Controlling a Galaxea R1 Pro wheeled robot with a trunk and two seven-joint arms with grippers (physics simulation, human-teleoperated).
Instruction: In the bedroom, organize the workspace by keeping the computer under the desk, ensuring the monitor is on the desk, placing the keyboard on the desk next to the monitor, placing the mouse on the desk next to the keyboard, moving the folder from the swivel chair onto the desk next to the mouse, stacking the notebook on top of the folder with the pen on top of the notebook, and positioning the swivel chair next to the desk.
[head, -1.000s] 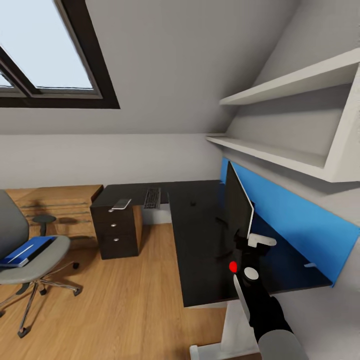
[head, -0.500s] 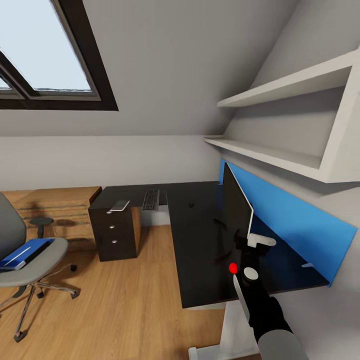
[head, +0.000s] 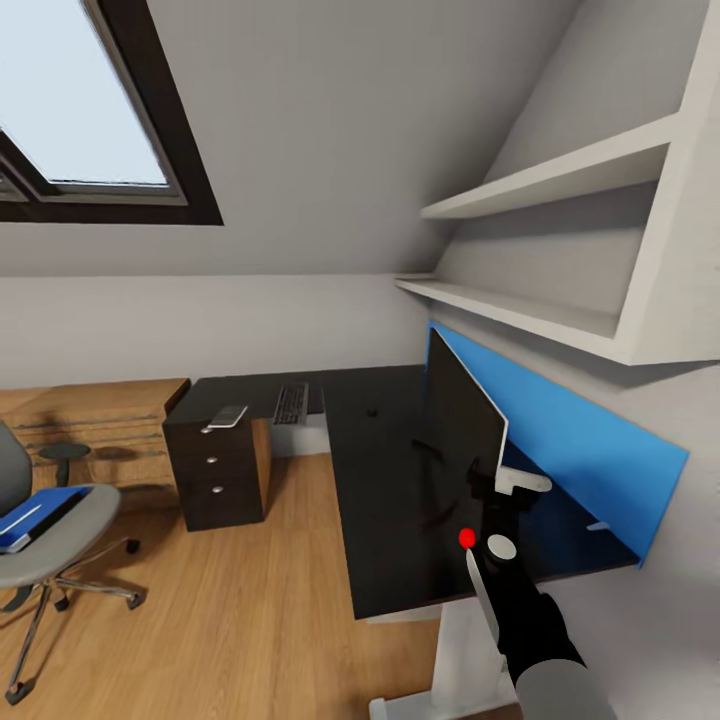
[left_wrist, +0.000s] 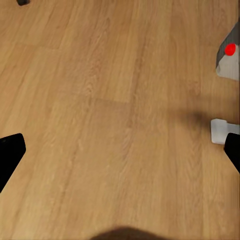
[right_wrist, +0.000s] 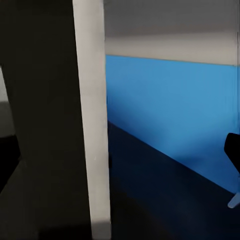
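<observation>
The monitor (head: 462, 418) stands edge-on on the black desk (head: 385, 520). My right gripper (head: 497, 478) is at its near edge. In the right wrist view the monitor's pale edge (right_wrist: 91, 125) is very close, one fingertip (right_wrist: 232, 152) stands well apart from it, and the other shows at the left edge, against the monitor's dark face. The keyboard (head: 291, 403) and the mouse (head: 372, 410) lie on the desk's far part. The blue folder (head: 35, 508) rests on the swivel chair (head: 60, 530) at the left. My left gripper (left_wrist: 120, 155) hangs open over the wood floor.
A small pale flat item (head: 228, 415) lies on the drawer unit (head: 215, 470). A blue panel (head: 570, 440) backs the desk under white shelves (head: 530, 310). A low wooden cabinet (head: 95, 420) stands behind the chair. The desk's white leg (head: 455, 660) is beside my right arm.
The whole view has swung to the right, so the desk, chair and window sit further left in the picture. My right gripper keeps its place at the monitor's near edge.
</observation>
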